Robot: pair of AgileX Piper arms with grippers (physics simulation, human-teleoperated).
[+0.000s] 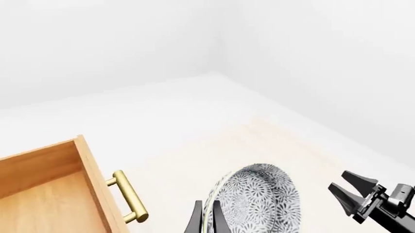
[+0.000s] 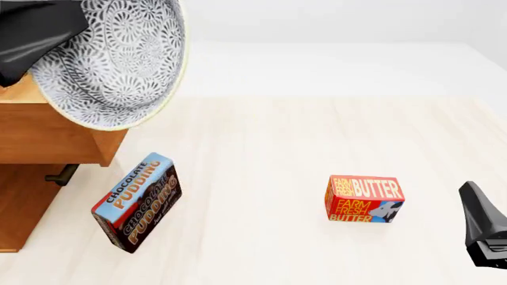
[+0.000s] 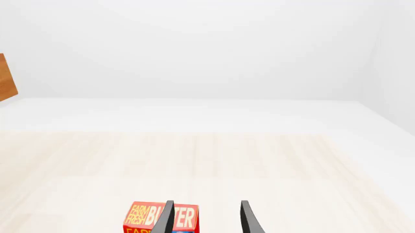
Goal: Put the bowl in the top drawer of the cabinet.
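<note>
The speckled blue-grey bowl (image 2: 111, 59) is held up on its edge, tilted, with my left gripper (image 1: 206, 218) shut on its rim. In the left wrist view the bowl (image 1: 259, 199) sits just beyond the brass handle (image 1: 129, 196) of the open top drawer (image 1: 45, 189), outside the box. From the front, the bowl overlaps the right corner of the drawer (image 2: 47, 139), and the cabinet (image 2: 20, 202) continues below. My right gripper (image 3: 206, 218) stands open and empty, low at the table's right side (image 2: 483, 228).
A chocolate pudding box (image 2: 139, 202) lies tilted on the table beside the cabinet. A red butter box (image 2: 364, 199) stands mid-table, to the left of the right gripper's fingers. The lower drawer's handle (image 2: 62, 174) shows under the top drawer.
</note>
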